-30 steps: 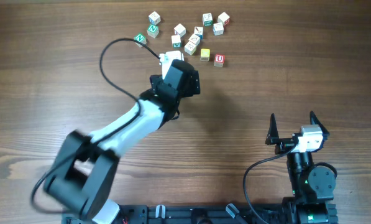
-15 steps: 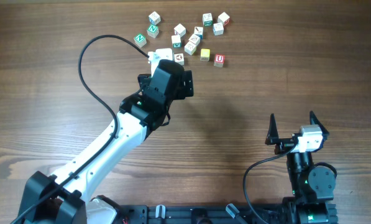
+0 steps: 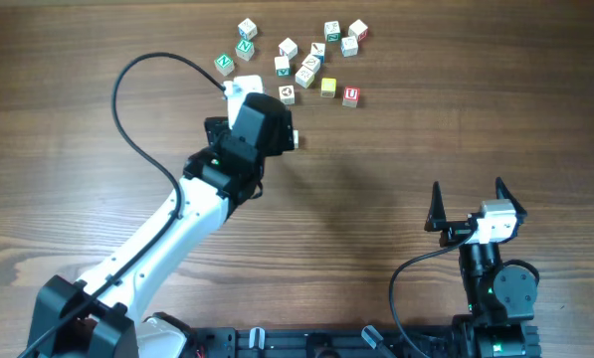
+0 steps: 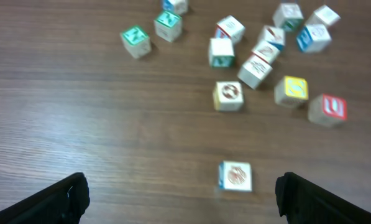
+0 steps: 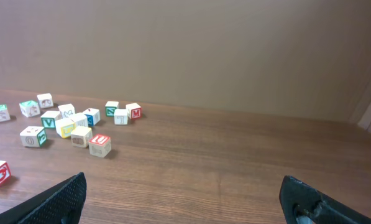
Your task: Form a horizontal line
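The left gripper [image 4: 182, 188] has backed away up and to the left, jaws spread wide and empty, leaving a small white wooden cube with a brownish picture [image 4: 235, 176] alone at lower centre, likely the row's first piece. The matte, boxy red "U" cube [image 4: 327, 109] waits upper right; no line yet.

Matt brown wood-grain table [image 3: 426, 129], painted wooden cubes [image 4: 235, 175], glossy white plastic arm [image 3: 167, 234]
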Tool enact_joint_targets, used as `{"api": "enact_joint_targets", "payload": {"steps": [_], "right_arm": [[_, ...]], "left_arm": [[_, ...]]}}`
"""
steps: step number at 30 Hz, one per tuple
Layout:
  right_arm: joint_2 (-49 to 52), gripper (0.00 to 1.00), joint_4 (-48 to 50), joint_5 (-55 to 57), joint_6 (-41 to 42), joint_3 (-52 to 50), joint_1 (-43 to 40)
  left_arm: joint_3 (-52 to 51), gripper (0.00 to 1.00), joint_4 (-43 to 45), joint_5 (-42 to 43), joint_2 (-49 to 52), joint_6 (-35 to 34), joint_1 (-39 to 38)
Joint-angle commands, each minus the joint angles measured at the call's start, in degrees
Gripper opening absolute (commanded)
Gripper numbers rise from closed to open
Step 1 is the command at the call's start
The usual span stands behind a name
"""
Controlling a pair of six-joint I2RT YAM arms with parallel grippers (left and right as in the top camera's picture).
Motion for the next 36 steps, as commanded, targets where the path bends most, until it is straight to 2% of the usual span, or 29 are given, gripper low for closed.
{"api": "enact_joint_targets", "payload": {"steps": [1,9,13,17,24,29,36], "right_arm": [[-0.50,1.00,0.15,-0.92,-0.50,-0.04,0.39],[-0.50,1.00,0.15,-0.92,-0.50,-0.04,0.39],[-0.50,1.00,0.15,-0.92,-0.50,-0.04,0.39],[-0.50,1.00,0.15,-0.92,-0.50,-0.04,0.39],[-0.50,1.00,0.15,-0.90,-0.50,-0.04,0.39],[-0.50,1.00,0.15,-0.90,-0.50,-0.04,0.39],[-0.31,1.00,0.15,-0.90,-0.50,-0.04,0.66]], "left_arm": [[-0.20,1.00,0.46,-1.31,-2.64,0.90,3.50],[-0.20,1.00,2.29,-1.31,-8.70,0.94,7.52],[-0.20,1.00,7.41,-1.07,-10.78,1.03,9.11],[-0.20,1.00,13.42,3.80,-10.64,5.42,10.38],[-0.20,1.00,17.86,5.64,-10.40,5.14,11.67],[-0.20,1.00,19.96,5.66,-8.13,5.16,11.85],[-0.20,1.00,25.79,5.64,0.15,5.16,11.85]]}}
